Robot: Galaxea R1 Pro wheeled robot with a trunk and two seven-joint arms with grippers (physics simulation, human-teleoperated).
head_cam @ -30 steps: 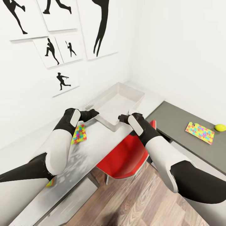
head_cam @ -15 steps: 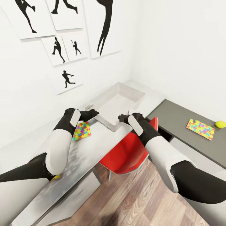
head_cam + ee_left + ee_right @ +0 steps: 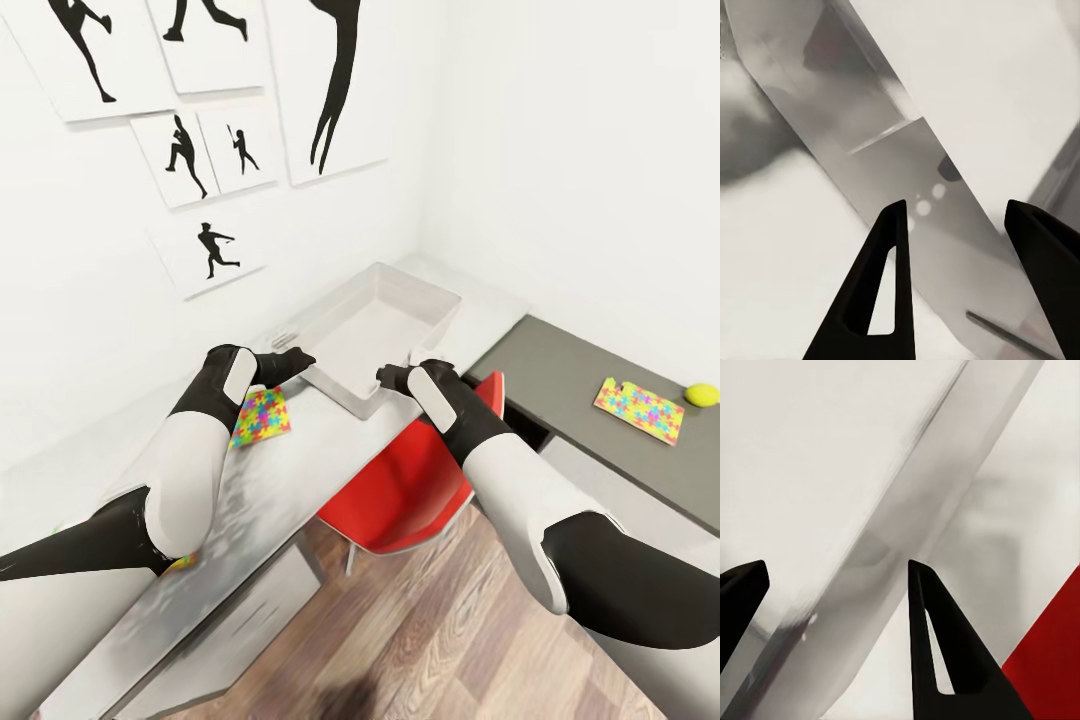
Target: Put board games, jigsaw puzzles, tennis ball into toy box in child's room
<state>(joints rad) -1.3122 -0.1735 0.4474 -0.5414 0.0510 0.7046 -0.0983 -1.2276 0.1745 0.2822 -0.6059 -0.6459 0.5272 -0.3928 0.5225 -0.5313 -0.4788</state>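
The toy box (image 3: 385, 322), a shallow light grey tray, is held above the pale desk (image 3: 330, 450) near the corner of the room. My left gripper (image 3: 300, 358) grips its near-left rim and my right gripper (image 3: 385, 377) its near-right rim. In the wrist views the toy box wall (image 3: 945, 225) fills the gap of the left gripper (image 3: 956, 214), and the wall (image 3: 862, 562) likewise fills the right gripper (image 3: 836, 570). One jigsaw puzzle (image 3: 262, 417) lies beside my left forearm. The other jigsaw puzzle (image 3: 640, 410) and the yellow tennis ball (image 3: 702, 394) lie on the dark grey section (image 3: 560, 380). No board games are in view.
A red chair (image 3: 410, 490) is tucked under the desk between my arms. Black silhouette pictures (image 3: 210, 250) hang on the white wall behind. White drawers (image 3: 230, 630) sit below the desk at the left, above the wood floor (image 3: 430, 640). A colourful corner (image 3: 182, 564) peeks out under my left forearm.
One second ago the pictures and both puzzles sat slightly further left in the view. The toy box kept its place between my grippers. Nothing has shifted in the last half second.
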